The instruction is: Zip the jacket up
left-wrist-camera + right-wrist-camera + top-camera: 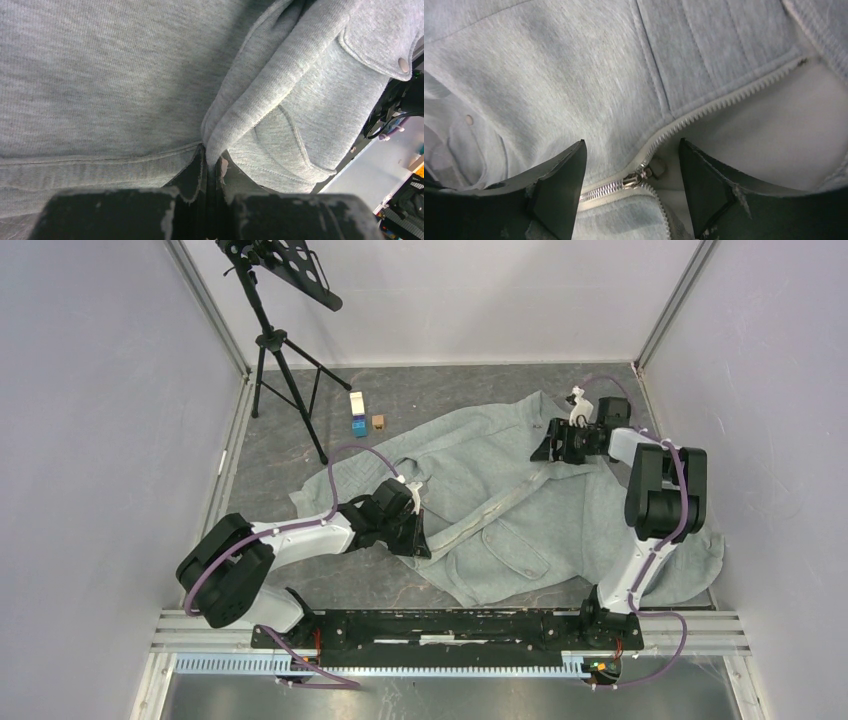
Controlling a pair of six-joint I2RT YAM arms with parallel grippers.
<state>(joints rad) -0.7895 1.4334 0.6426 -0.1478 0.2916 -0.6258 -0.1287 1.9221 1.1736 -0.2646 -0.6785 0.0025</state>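
The light grey-green fleece jacket (500, 500) lies spread across the table, its pale zipper line (510, 498) running diagonally. My left gripper (418, 540) is shut on a fold of the jacket's front edge (235, 120) near the hem. My right gripper (552, 443) is open near the collar end, its jaws standing either side of the metal zipper slider (634, 179). Below the slider the teeth are closed; above it the zipper (724, 100) is parted, showing pale lining. A pocket-flap snap (402, 62) shows in the left wrist view.
A black tripod stand (280, 350) stands at the back left. Small white, blue and brown blocks (360, 418) sit on the table behind the jacket. Grey walls close in both sides and the back.
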